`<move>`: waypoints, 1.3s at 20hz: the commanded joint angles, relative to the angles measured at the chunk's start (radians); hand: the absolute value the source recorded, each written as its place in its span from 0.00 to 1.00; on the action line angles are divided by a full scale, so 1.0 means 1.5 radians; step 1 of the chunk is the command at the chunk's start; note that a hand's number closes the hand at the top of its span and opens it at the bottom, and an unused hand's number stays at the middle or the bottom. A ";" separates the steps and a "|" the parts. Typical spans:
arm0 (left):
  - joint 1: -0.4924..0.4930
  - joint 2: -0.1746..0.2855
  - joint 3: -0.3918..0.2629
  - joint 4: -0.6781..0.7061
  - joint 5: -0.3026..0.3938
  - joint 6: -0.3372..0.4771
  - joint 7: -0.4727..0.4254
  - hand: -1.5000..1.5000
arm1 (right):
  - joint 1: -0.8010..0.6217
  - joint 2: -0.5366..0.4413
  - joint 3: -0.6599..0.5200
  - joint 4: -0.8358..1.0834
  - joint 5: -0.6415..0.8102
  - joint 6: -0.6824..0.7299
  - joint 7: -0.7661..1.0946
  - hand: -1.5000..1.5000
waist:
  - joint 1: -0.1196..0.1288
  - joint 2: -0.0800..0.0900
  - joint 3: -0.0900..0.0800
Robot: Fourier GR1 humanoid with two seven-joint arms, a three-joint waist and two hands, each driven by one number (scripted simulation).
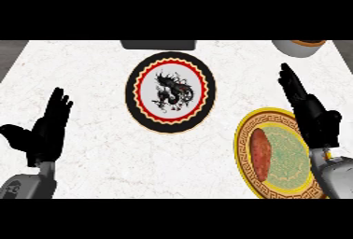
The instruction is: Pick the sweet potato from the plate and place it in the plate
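Right hand (pixel 314 116): fingers (pixel 293 86) straight and together, pointing away from the robot, holding nothing. The palm shows over the right rim of the yellow plate, and whether it touches the rim cannot be told. Grey right forearm (pixel 334 175) enters from the lower right corner.

Left hand (pixel 45 130): fingers straight and slightly spread, thumb out to the side, nothing in it. It rests at the left edge above the counter, well apart from both plates. Grey left forearm (pixel 27 186) shows at the lower left.

Sweet potato (pixel 260 151): reddish-brown, long, lying lengthwise on the left part of the yellow plate, apart from the right hand.

Yellow plate (pixel 288 156): gold patterned rim, green centre, at the lower right of the counter.

Black plate (pixel 170 91): red and yellow ring, white centre with a dark dragon figure, near the middle of the counter, up and left of the yellow plate.

Counter (pixel 89 70): white marble.

Dark object (pixel 158 44): at the far edge, cut off.

Pale bowl (pixel 299 47): far right corner, partly cut off.
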 commanded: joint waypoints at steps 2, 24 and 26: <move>-0.041 0.022 0.005 0.017 -0.022 -0.033 -0.028 0.50 | -0.057 0.065 0.055 -0.006 -0.014 0.054 -0.014 1.00 | -0.006 -0.005 0.007; -0.078 0.093 -0.014 -0.182 -0.056 -0.113 0.099 0.50 | 0.053 0.147 0.171 -0.117 0.313 -0.200 0.027 0.00 | -0.015 -0.011 0.007; -0.088 0.080 -0.016 -0.155 -0.068 -0.102 0.087 0.50 | 0.020 0.118 0.181 -0.132 0.369 -0.168 0.129 0.00 | -0.017 -0.011 0.006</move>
